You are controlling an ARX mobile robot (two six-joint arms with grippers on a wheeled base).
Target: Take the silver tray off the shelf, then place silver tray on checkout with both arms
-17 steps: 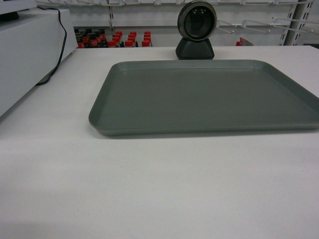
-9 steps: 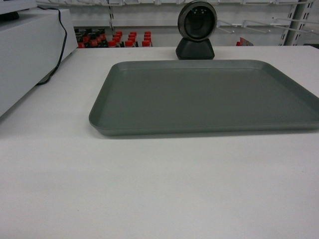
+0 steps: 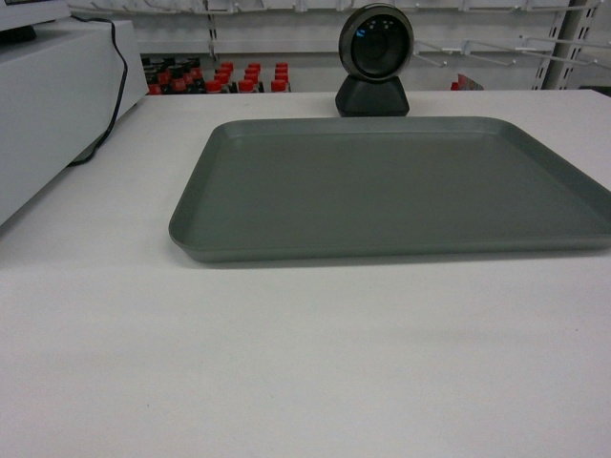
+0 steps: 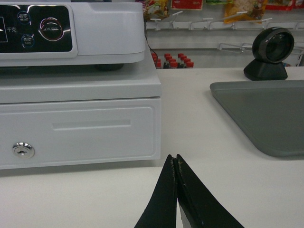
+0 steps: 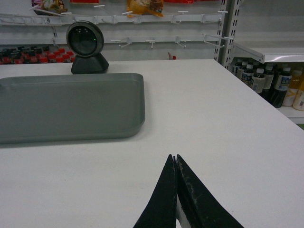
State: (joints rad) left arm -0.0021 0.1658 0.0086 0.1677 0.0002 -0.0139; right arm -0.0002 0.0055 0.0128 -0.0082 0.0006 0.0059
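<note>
1. The tray lies flat on the checkout, toward its far edge by the scanner; placing looks done.
2. My left gripper and right gripper are pressed together, empty, well clear of it.
3. Since a second ago, the tray has not shifted; only my grippers moved.

Left hand closed, empty, over checkout; silver tray right, apart.

You are looking at a plain grey-silver tray on the unmarked white checkout; behind the tray, a black scanner and red-capped bottles are showing.
</note>
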